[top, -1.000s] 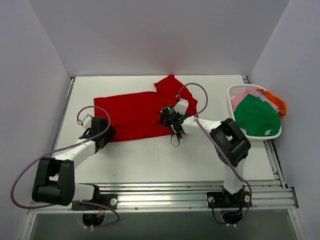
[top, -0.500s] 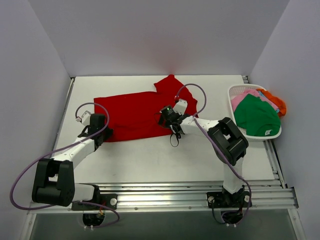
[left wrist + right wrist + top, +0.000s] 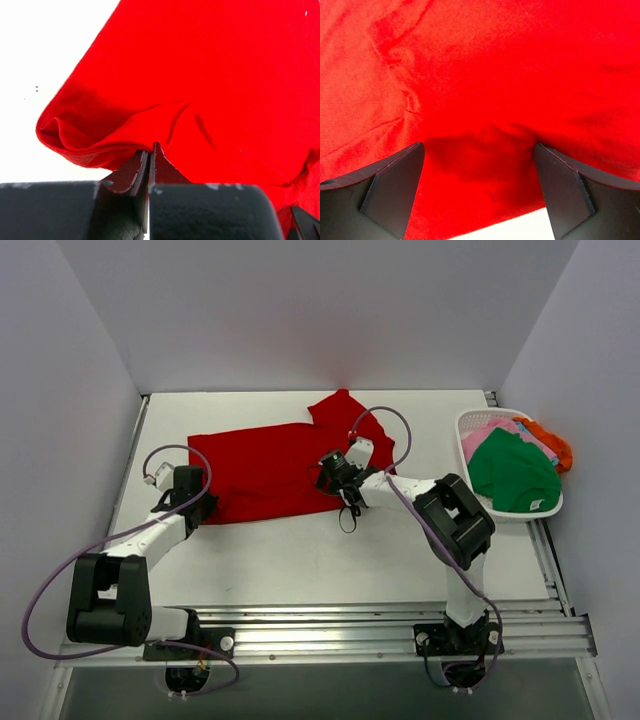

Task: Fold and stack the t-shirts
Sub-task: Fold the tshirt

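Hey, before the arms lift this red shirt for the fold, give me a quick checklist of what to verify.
1. Near left corner of the red t-shirt pinched by the left gripper: ok.
2. Near edge gripped by the right gripper: not ok, jaws open astride it.
3. Cloth lying between the right jaws: ok.
4. Left pinch holds both layers: cannot tell.
5. The white basket clear of both arms: ok.

Noted: the left gripper (image 3: 150,151) has moved left and closed (it stood open before), pinching the red t-shirt (image 3: 215,75) hem directly ahead. The right gripper (image 3: 479,160) has shifted slightly.
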